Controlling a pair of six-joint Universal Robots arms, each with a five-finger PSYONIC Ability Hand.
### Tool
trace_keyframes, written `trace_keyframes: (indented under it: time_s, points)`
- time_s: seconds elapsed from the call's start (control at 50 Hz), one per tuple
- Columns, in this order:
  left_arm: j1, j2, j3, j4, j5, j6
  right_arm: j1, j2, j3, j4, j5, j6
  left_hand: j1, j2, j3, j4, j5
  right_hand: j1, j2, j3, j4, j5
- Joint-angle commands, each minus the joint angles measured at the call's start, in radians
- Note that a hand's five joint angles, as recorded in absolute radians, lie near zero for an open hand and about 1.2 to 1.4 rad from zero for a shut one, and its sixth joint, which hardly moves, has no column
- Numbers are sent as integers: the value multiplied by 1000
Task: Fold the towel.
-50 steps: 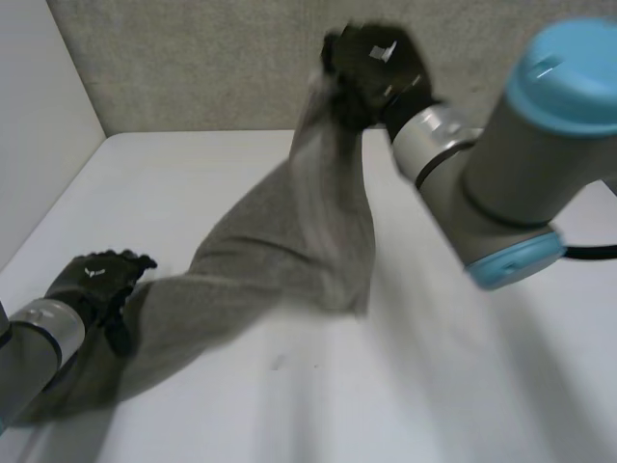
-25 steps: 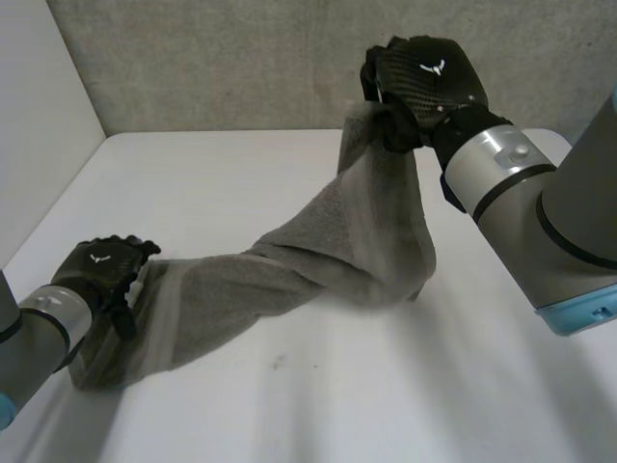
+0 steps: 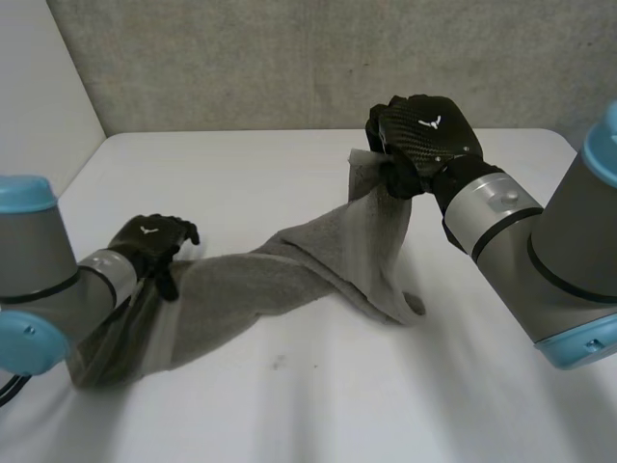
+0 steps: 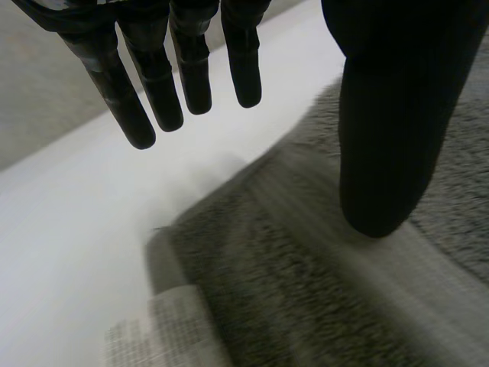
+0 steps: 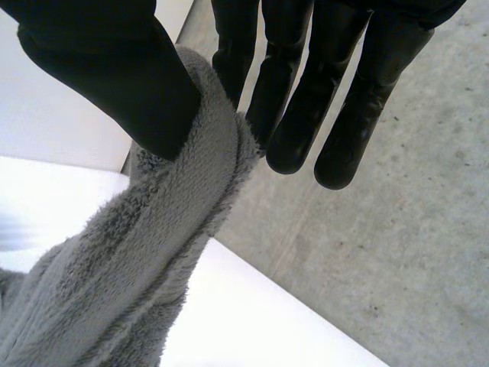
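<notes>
Up at one corner of the towel point(image 3: 289, 275), our right hand point(image 3: 424, 135) pinches it thumb-to-fingers; left hand point(image 3: 149, 241) moves straight-fingered over the opposite end. Risk, we judge: unheld end drags, bunches.

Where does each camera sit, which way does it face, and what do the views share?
Head view: behind the arms, looking down at the table; both arms, the left hand and the right hand show.
Left wrist view: on the left wrist, looking along the palm at the towel; straight fingers and thumb show.
Right wrist view: on the right wrist, facing the grey wall; thumb and fingers pinch the towel.
Shared: the towel.
</notes>
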Motion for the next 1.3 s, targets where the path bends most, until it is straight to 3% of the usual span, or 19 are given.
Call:
trace_keyframes:
  time_s: [0.02,0.14,0.2,0.26,0.38,0.44,0.48,0.58,0.64,0.72,0.82,0.86,0.9,0.92,0.96,1.08,1.2,1.3]
  points:
    - [-45,-111,158,-156,7,0,-2,20,8,-2,2,-40,80,81,81,80,80,425,223,214,205,243]
    - [-53,-138,184,-159,2,-2,-11,29,-3,-3,2,-42,247,249,249,248,247,425,223,214,205,243]
    - [-67,-126,187,-145,-5,-8,-20,37,-12,-5,2,-45,964,965,965,964,964,425,223,214,205,243]
    - [-72,-112,192,-118,-18,-8,-25,43,-23,-5,3,-49,975,976,976,975,975,425,223,214,205,243]
    - [-81,-33,266,102,-117,-3,-31,123,-171,-46,28,-114,975,976,976,975,975,425,223,214,205,243]
    - [-95,-12,362,172,-136,-2,-33,173,-291,-130,84,-129,975,976,976,975,975,425,223,214,205,243]
    - [-104,-3,471,209,-148,1,-40,205,-386,-251,168,-134,975,976,976,975,975,425,223,214,205,243]
    - [-110,8,537,214,-197,3,-39,216,-432,-382,210,-129,975,976,976,975,975,425,223,214,205,243]
    - [-133,26,480,206,-222,1,-28,216,-408,-368,196,-129,975,976,976,975,975,425,223,214,205,243]
    - [-168,83,147,217,-243,9,-20,216,-290,-330,147,-127,975,976,976,975,975,425,223,214,205,243]
    - [-180,114,-96,228,-242,7,-25,222,-247,-260,141,-127,975,976,976,975,975,425,223,214,205,243]
    - [-202,120,-167,226,-242,6,-25,225,-240,-224,140,-127,928,930,930,929,928,425,223,214,205,243]
    - [-281,125,-272,218,-248,3,-31,228,-237,-164,137,-132,531,532,532,531,531,425,223,214,205,243]
    - [-282,125,-273,218,-248,3,-31,228,-237,-164,137,-132,529,531,530,530,529,425,223,214,205,243]
    - [-358,135,-342,202,-249,-5,-37,225,-230,-135,123,-131,336,337,337,336,336,425,223,214,205,243]
    - [-464,242,-380,137,-292,-7,-37,207,-224,-124,118,-132,151,152,152,151,151,425,223,214,205,243]
    - [-450,332,-351,134,-329,-5,-37,190,-202,-124,120,-135,-85,-83,-83,-84,-85,425,223,214,205,243]
    - [-362,376,-265,126,-323,0,-39,166,-158,-124,118,-131,-176,-174,-174,-175,-176,425,223,214,205,243]
